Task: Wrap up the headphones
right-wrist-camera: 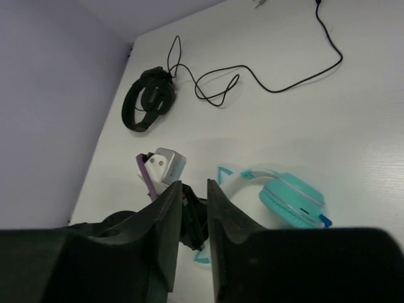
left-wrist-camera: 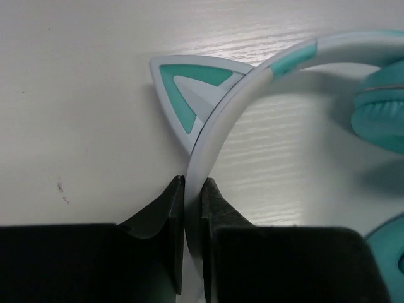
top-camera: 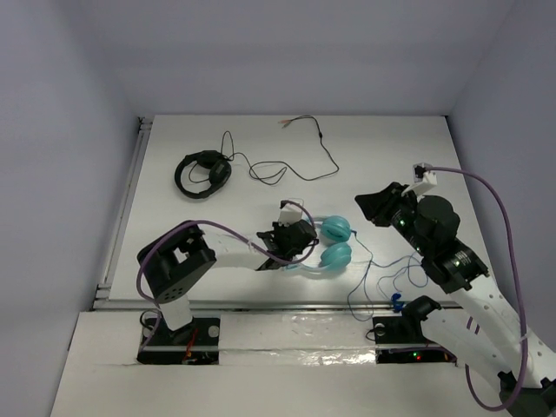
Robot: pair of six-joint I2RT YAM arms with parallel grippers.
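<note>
The left arm is bent at the elbow and is stretched low across the table (top-camera: 417, 156) toward the middle. Its wrist is kept down near the table top. The left claw (left-wrist-camera: 192, 189) is squeezed tight on the pale band of the headphones (top-camera: 334, 243), just below one cat ear (left-wrist-camera: 183, 82). The headphones are laid flat in the middle of the table, with the two teal cups side by side just to the right of that claw. The thin blue cable (top-camera: 369, 260) is spread in loose loops between the cups and the right arm's base.

The right arm is lifted up high over the right side of the table and is tipped toward the middle. The right claw (right-wrist-camera: 194, 189) is opened only a little, and nothing is held in it.

Farther back on the left, black headphones (top-camera: 202, 174) are seen, and their black cable (top-camera: 321, 161) is trailed toward the back of the table.
</note>
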